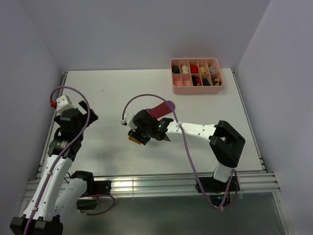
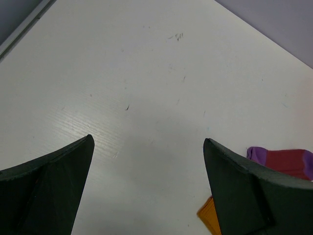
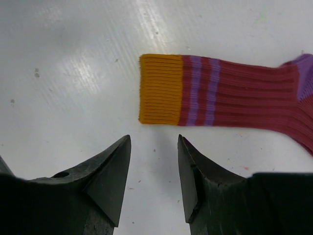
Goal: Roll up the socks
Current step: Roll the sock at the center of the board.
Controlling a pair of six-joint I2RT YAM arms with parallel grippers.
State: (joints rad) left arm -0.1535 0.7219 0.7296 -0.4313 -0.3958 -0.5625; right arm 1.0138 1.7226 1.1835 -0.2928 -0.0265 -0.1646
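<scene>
Lying flat, the ribbed sock (image 3: pixel 239 95) turns its orange cuff (image 3: pixel 160 89) toward the parted, empty right tool (image 3: pixel 154 139); left tool (image 2: pixel 148 140) gapes.

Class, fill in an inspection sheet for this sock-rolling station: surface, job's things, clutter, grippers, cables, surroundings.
Surface: white table, faint specks and scratches.
Job's things: sock flat, unrolled, orange cuff just ahead of the right gripper.
Clutter: pink tray holding rolled bundles, far right of the table.
Grippers: left gripper open, empty; right gripper open, empty, not touching the sock.
Cables: purple cables loop along both arms.
Surroundings: pale walls on three sides; metal rails at the near edge.
</scene>
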